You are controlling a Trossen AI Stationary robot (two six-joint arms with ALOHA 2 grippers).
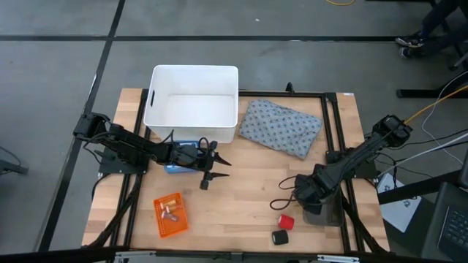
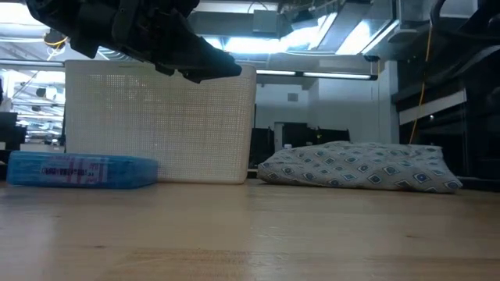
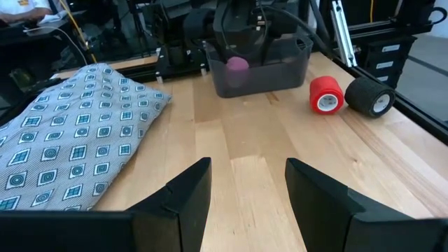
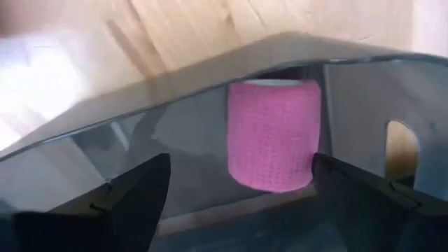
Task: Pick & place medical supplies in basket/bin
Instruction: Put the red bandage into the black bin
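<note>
Workshop floor surrounds a wooden table point(image 1: 241, 197) where the right gripper point(image 4: 238, 192) hangs inside the smoky-grey tray point(image 3: 262, 66), jaws spread wide on either side of a pink roll point(image 4: 271, 133) standing in it, gripping nothing. That placement looks done; next it likely needs to lift clear and reach the red roll point(image 1: 286, 220) and black roll point(image 1: 279, 237) just beside the tray. The left gripper point(image 3: 245, 189) waits open and empty in front of the white tub point(image 1: 193, 102), near the blue pack point(image 1: 281, 126) and the orange basket point(image 1: 170, 215).
</note>
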